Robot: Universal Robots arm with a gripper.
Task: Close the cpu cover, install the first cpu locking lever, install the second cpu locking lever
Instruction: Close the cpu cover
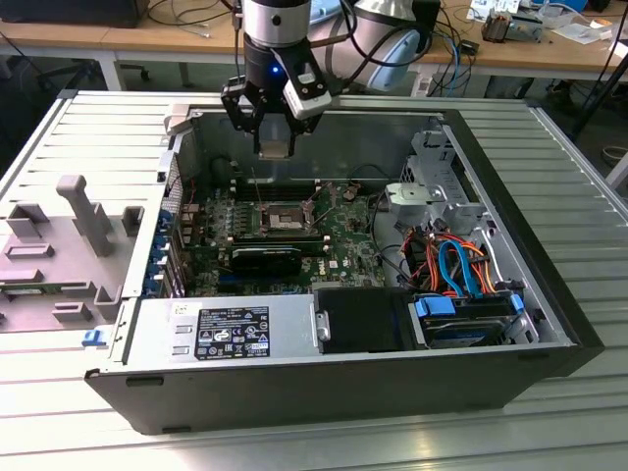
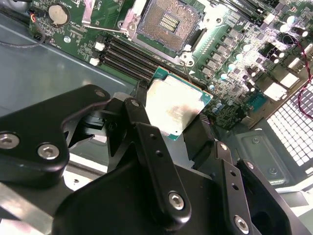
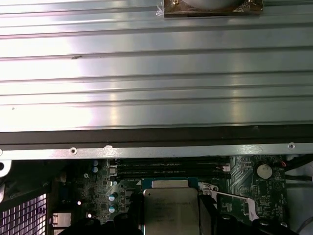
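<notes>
In the upper middle of the exterior view the claw [image 1: 275, 140] hangs above the open computer case [image 1: 343, 392], its fingers closed partway on a square silvery processor chip [image 2: 175, 105]. Below it, at the frame's centre, the socket [image 1: 286, 218] on the green board [image 1: 348, 245] lies uncovered. In the second wrist view the cpu cover [image 2: 130, 20] stands swung up at the socket's edge
</notes>
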